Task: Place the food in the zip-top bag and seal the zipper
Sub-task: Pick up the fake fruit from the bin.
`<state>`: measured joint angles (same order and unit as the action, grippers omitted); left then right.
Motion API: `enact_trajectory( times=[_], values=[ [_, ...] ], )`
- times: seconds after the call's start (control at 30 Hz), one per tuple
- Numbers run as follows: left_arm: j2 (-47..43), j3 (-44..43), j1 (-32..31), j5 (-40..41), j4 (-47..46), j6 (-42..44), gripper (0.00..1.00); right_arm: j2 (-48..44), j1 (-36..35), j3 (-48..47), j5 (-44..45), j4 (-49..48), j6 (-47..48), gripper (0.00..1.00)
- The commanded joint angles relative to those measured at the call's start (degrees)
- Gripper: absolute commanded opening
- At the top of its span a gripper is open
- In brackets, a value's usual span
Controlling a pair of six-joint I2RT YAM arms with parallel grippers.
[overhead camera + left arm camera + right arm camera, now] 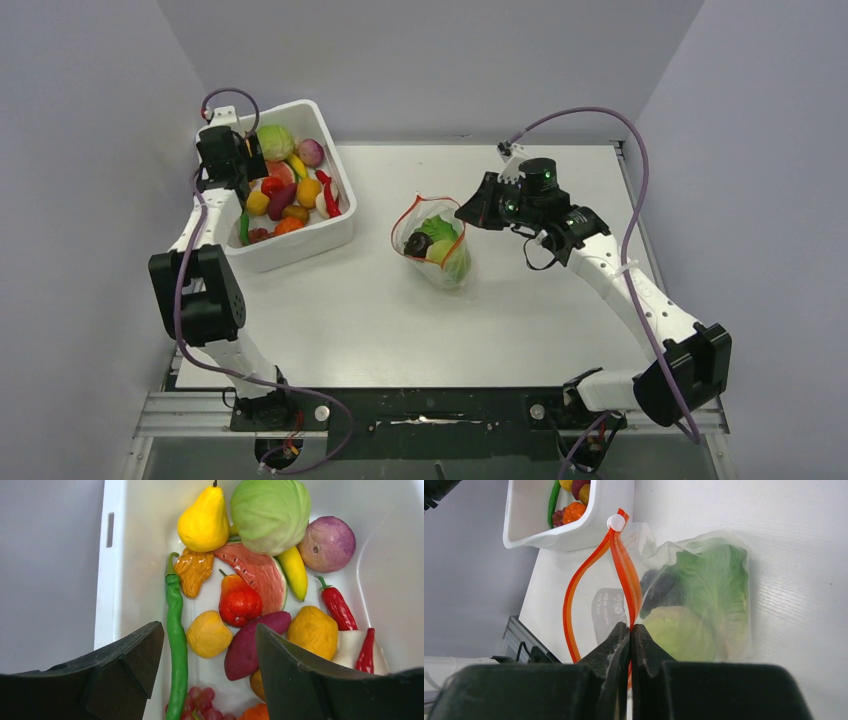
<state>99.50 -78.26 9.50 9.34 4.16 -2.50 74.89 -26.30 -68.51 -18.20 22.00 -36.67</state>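
Table (400, 330) carries the white tub (300, 250) at left and the zip-top bag (455, 275) mid-table, well apart. The bag stands mouth up with lettuce (719, 580), a pale green round piece (679, 630) and a dark piece (664, 587) already inside; most of the food sits in the tub.

Left jaws are spread, hovering over the tub. In the wrist view the yellow round fruit (208, 634) lies between them. Right jaws are pressed together on the zipper (628, 577), pinching the bag's rim so the mouth gapes.

Step in hand, as we read it: pick the next piece. We'd centre on the yellow fruit and come straight down. Watch the long green pepper (176, 630) just beside it on one side and the purple piece (247, 647) on the other, since either could get caught. Right side should hold the rim taut so the mouth doesn't sag.
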Motion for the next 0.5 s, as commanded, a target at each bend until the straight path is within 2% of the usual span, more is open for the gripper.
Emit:
enact_trajectory(
  times=[0.0, 0.2, 0.47],
  values=[
    [5.22, -6.08, 2.31, -4.63, -4.39, 2.26, 0.67, 1.8, 1.22, -4.25, -1.61, -0.58, 2.04, 0.0],
    [13.49, -13.42, 4.48, -8.89, -3.09, 4.2, 0.68, 4.96, 2.91, -5.06, -1.81, -0.37, 2.38, 0.0],
    [22.16, -21.04, 5.24, -9.9, -5.49, 7.94, 0.67, 9.69, 3.97, -8.4, -2.93, 0.04, 2.87, 0.0]
  ],
)
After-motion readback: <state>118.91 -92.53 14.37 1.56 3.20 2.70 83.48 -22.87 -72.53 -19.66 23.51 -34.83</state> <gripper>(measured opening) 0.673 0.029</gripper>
